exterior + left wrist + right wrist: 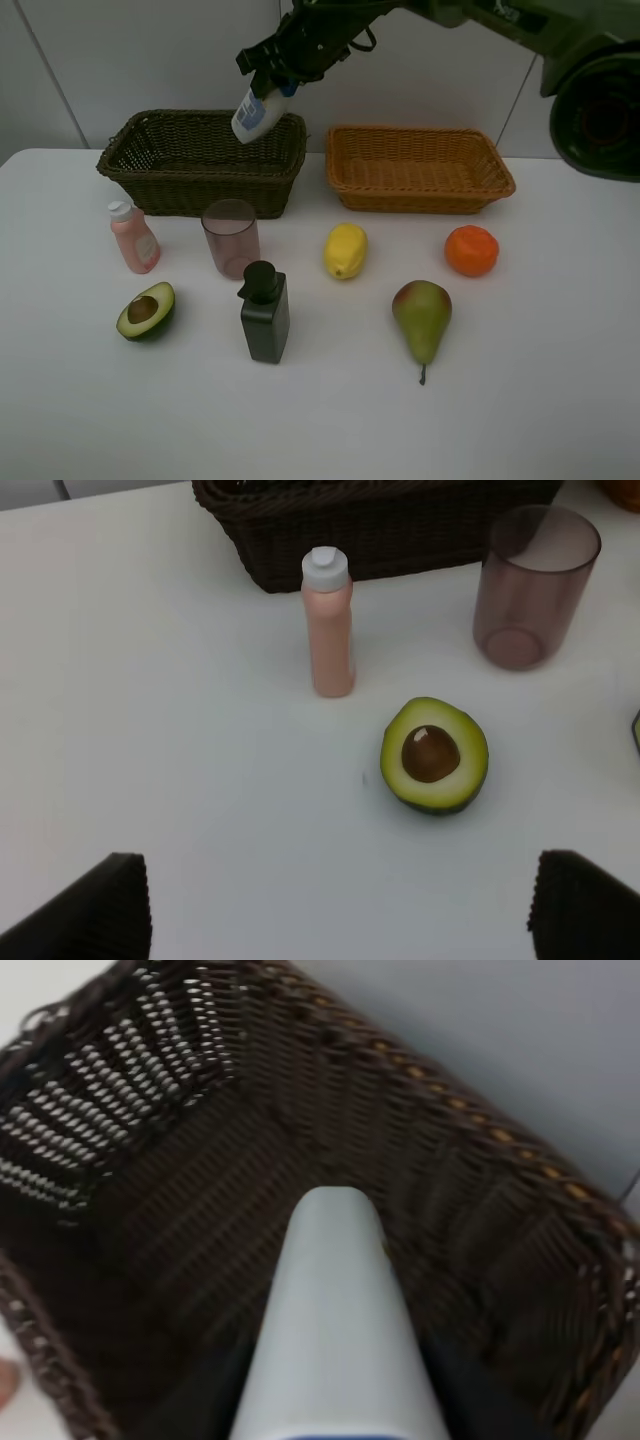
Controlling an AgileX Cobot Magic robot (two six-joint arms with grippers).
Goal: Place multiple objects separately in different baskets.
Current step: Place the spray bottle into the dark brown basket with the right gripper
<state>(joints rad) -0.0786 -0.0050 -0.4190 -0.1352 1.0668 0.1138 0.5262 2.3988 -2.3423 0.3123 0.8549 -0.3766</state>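
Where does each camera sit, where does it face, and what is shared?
Exterior high: above the table, looking down; right gripper holds the white bottle over the dark basket, beside the orange basket.
Left wrist: on the left arm, facing down at pink bottle, avocado half, cup; open left gripper shows.
Right wrist: faces down the white bottle into the dark basket.
Shared: dark basket, all three views.

1. The blurred right wrist view cuts off the white plastic bottle with blue cap (pixel 335 1330) at the frame edge; only a sliver of blue shows.
2. Of the left gripper (pixel 338 910), only two black ribbed fingertip corners show.
3. The left wrist view crops the deep dark brown-green wicker basket (pixel 380 525).
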